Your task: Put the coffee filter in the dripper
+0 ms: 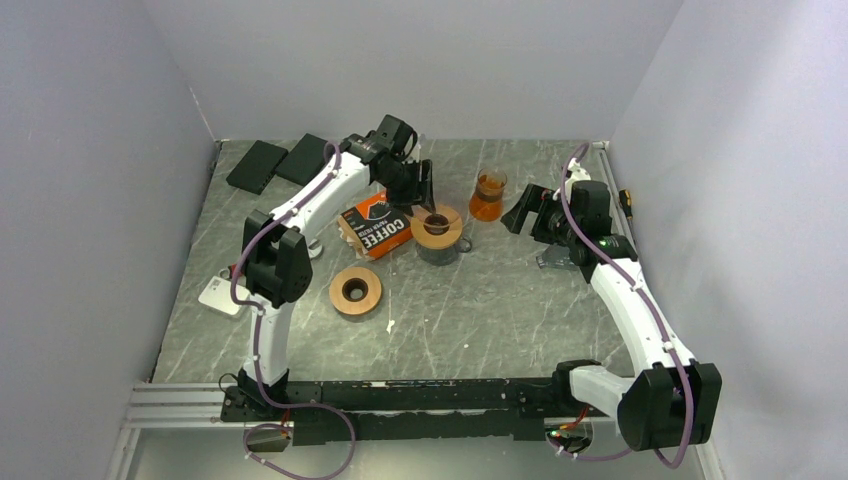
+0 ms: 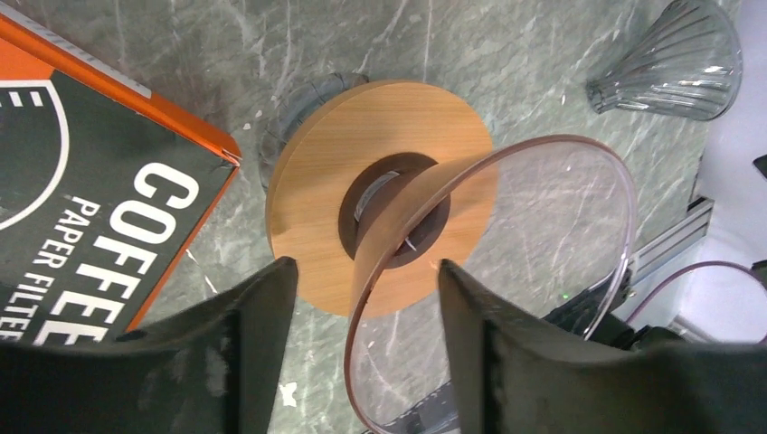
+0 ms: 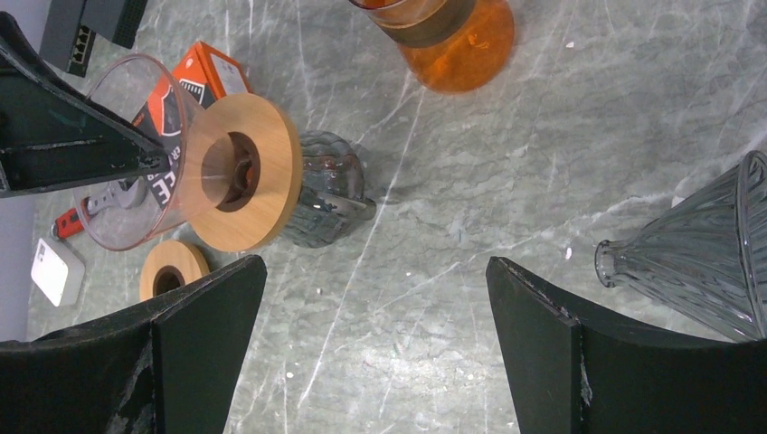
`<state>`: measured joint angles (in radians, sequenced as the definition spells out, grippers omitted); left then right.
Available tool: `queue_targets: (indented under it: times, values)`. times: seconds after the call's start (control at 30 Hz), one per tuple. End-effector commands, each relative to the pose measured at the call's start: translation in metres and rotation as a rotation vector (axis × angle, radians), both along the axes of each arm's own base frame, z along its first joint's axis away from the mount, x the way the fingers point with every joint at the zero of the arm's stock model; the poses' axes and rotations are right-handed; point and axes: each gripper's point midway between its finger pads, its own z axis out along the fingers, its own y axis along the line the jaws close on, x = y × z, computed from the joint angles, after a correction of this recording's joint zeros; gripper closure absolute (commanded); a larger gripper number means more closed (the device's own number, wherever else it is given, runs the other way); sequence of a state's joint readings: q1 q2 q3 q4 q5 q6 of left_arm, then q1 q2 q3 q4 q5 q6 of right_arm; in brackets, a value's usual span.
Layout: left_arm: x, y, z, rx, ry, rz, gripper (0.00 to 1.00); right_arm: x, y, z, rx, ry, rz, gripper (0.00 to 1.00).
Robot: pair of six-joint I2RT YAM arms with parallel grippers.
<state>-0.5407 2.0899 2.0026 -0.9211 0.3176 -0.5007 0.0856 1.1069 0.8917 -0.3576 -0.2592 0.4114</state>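
Clear dripper (image 2: 506,244) sits ctr frame, tip down in wooden ring (image 2: 317,181), axis tilted, mouth toward lower right. L gripper (image 2: 366,271) jaws parted astride its rim. R gripper (image 3: 373,264) wide open, empty. Count: 2 rings (2nd ring (image 1: 356,290) lower left), 2 drippers (ribbed dripper (image 3: 696,244) at right), 1 filter box (image 2: 90,199).

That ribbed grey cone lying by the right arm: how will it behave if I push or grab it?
The ribbed cone lies on its side on the table, so a push would probably roll it in an arc around its narrow end. It looks like thin clear glass or plastic: likely light, slick, possibly fragile, so grip gently.
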Motion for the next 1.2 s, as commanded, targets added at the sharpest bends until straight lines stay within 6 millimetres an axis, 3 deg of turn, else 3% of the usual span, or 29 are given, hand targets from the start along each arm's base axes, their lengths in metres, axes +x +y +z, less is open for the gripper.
queue_targets:
  times: [0.0, 0.13, 0.37, 0.5, 0.83, 0.97, 1.17]
  values:
    - [0.009, -0.001, 0.051, -0.070, -0.147, -0.011, 0.28, 0.012, 0.000, 0.028, 0.004, -0.079, -0.001, 0.02]
    - [0.011, 0.008, 0.072, -0.071, -0.245, -0.003, 0.13, 0.013, 0.003, 0.028, 0.018, -0.068, 0.009, 0.02]
    - [0.009, 0.025, 0.093, -0.110, -0.341, 0.025, 0.13, 0.018, 0.021, 0.031, 0.075, -0.063, 0.102, 0.02]
    - [0.002, 0.028, 0.101, -0.223, -0.332, 0.005, 0.15, 0.022, 0.038, 0.031, 0.135, -0.024, 0.180, 0.03]
    - [-0.012, 0.026, 0.069, -0.368, -0.190, 0.014, 0.30, 0.035, 0.076, 0.057, 0.270, 0.021, 0.356, 0.09]
    - [-0.013, 0.023, 0.060, -0.385, -0.165, 0.009, 0.38, 0.041, 0.089, 0.053, 0.329, 0.053, 0.378, 0.14]
    - [-0.008, 0.022, 0.054, -0.371, -0.158, 0.013, 0.40, 0.051, 0.097, 0.048, 0.347, 0.089, 0.399, 0.25]
